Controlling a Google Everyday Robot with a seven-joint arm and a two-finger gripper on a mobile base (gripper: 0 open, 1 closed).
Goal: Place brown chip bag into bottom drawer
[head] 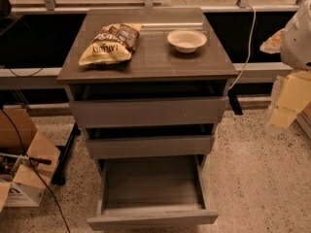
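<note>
The brown chip bag [109,45], cream-yellow with a dark brown end, lies on the left of the cabinet top [155,62]. The bottom drawer [151,188] is pulled far out and its grey interior shows nothing inside. My gripper [282,111] hangs at the right edge of the view, off to the right of the cabinet higher than its top. It is well apart from the bag and holds nothing that I can see.
A white round bowl [186,40] sits on the right of the cabinet top. The top drawer [148,110] and middle drawer [149,146] stand slightly out. An open cardboard box [24,171] and cables lie on the floor at the left. A white cable [249,42] hangs behind the cabinet.
</note>
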